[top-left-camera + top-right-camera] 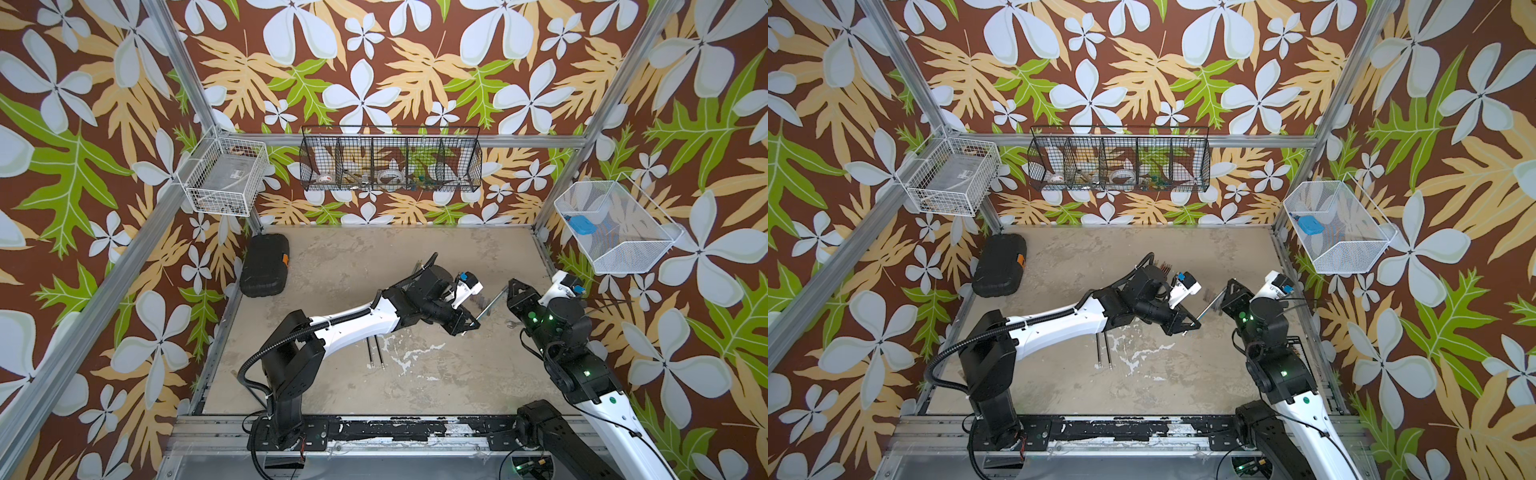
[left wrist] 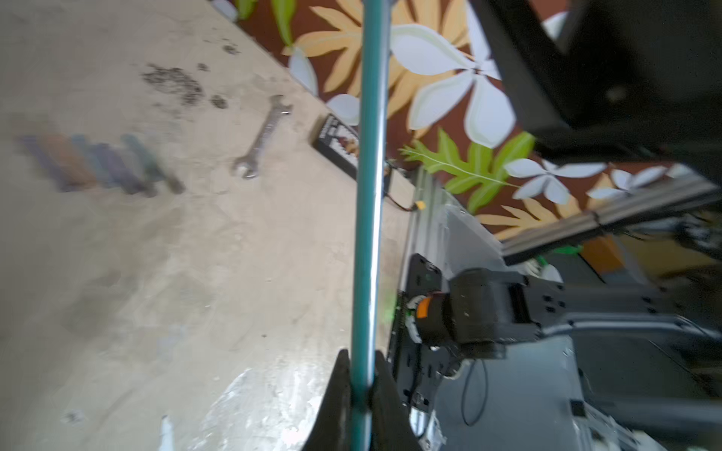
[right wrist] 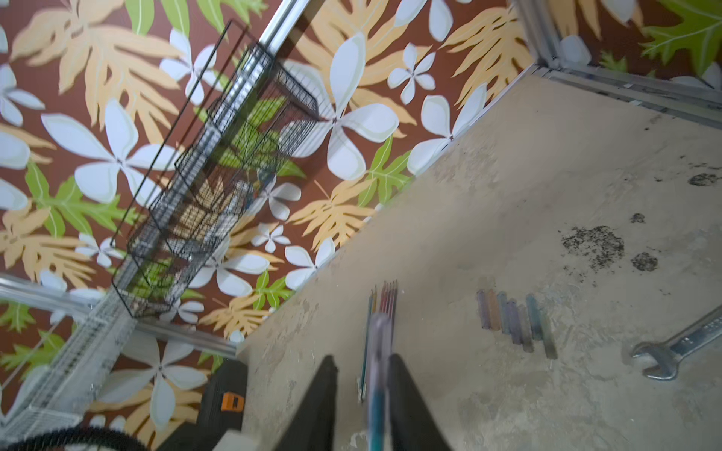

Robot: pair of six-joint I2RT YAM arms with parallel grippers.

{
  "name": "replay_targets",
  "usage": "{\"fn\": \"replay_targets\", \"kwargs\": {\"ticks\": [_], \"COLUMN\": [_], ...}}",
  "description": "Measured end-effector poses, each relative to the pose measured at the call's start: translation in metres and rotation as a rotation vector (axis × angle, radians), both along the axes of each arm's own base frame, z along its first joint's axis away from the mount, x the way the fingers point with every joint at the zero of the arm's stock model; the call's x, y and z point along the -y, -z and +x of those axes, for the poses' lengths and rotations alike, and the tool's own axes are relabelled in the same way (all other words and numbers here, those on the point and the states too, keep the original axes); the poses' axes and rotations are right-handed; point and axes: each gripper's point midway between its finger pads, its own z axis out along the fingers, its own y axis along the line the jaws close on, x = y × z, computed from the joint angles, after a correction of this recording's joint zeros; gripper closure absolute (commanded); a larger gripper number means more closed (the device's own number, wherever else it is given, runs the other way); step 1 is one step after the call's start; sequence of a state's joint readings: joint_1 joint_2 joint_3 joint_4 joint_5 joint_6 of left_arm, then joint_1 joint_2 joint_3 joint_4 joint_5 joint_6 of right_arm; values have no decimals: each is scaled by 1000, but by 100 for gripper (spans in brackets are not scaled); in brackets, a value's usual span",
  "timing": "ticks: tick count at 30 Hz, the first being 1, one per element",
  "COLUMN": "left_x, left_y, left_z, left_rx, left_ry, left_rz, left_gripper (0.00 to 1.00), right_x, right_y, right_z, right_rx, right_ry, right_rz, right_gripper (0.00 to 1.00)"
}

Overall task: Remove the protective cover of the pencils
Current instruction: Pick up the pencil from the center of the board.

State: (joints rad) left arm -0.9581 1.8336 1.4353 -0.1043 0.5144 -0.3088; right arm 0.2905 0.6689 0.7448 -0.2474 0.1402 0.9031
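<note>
The left fingers (image 2: 342, 390) clench the long teal pencil (image 2: 369, 195) above the mottled grey table (image 2: 156, 273), while the right fingers (image 3: 326, 390) stand parted around its translucent cover (image 3: 379, 336) (blurred here), so an off-centre squeeze could skew the pencil or slip off the cover.

A teal pencil (image 2: 367, 195), clamped in the left hand (image 2: 361, 353), points its pale, blurred end between the parted fingers of the right hand (image 3: 362, 357); other pencils (image 3: 385, 298) lie side by side beyond it.

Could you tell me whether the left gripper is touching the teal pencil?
Touching. The left wrist view shows the left gripper shut on the teal pencil, pinching it from both sides.
</note>
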Motion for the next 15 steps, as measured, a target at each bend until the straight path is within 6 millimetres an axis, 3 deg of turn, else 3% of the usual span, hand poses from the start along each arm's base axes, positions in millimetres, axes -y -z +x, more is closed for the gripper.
{"fn": "replay_targets", "kwargs": {"ticks": [3,7,15], "left_x": [-6,-13,-27], "left_y": [9,24,42], "left_z": [17,29,52], "left_rx": [36,50,40], "left_ry": [-71,-114,-173], "left_rz": [67,133,185], "left_gripper": [100,100,100], "right_x": [-19,-41,-48], "right_y": [8,38,35], "right_z": [12,12,25], "right_rx": [-48,-139,-208], "right_ry": [-100,-244,-296], "right_rz": [-63,-104,-201], "right_gripper": [41,37,35]}}
